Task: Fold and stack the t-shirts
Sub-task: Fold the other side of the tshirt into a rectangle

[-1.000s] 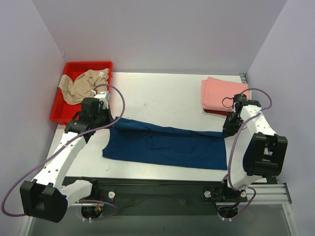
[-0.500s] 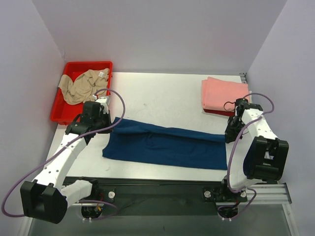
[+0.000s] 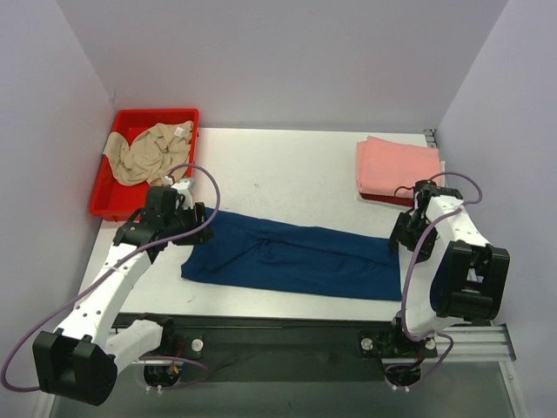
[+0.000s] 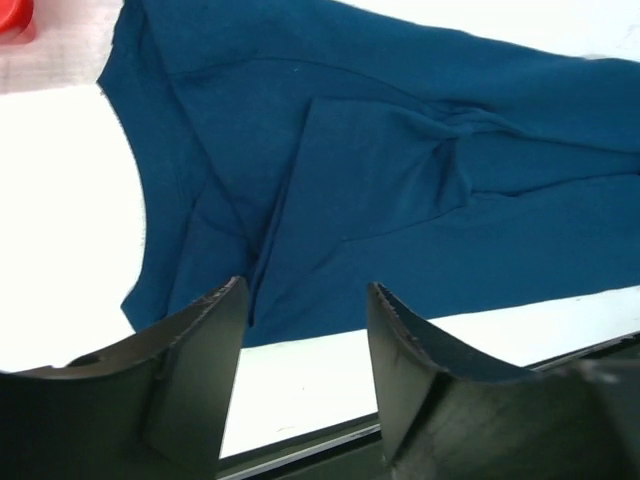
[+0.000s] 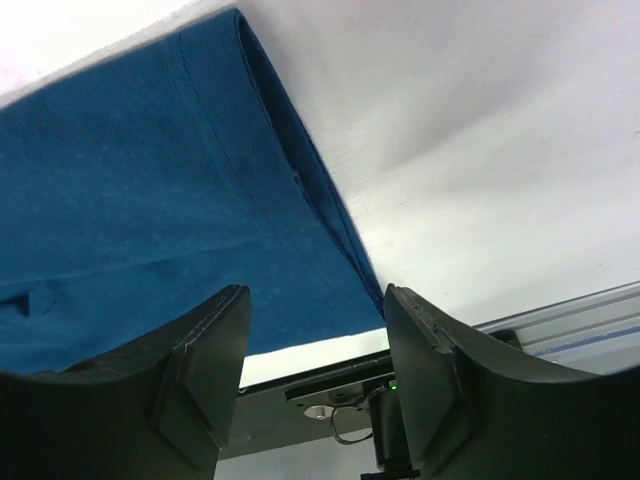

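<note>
The navy blue t-shirt [image 3: 291, 259] lies flat across the near half of the table as a long band folded lengthwise. My left gripper [image 3: 193, 218] hovers over its left end, open and empty; the left wrist view shows that gripper [image 4: 305, 285] with only creased navy cloth [image 4: 380, 170] beneath. My right gripper [image 3: 400, 239] stands at the shirt's right end, also open [image 5: 316, 292] above the hemmed edge [image 5: 300, 190]. A beige t-shirt [image 3: 144, 152] sits crumpled in the red bin [image 3: 184, 117]. A folded salmon-pink t-shirt [image 3: 396, 165] rests on a red one [image 3: 378, 199] at the far right.
The red bin stands at the table's far left corner. Purple walls close in the table at the back and both sides. A metal rail [image 3: 287, 324] runs along the near edge between the arm bases. Each arm carries a looping cable [image 3: 209, 187].
Both grippers went from shut on the navy shirt's ends to open, letting it go. The shirt's upper edge has settled flat, and both grippers shifted slightly nearer.
</note>
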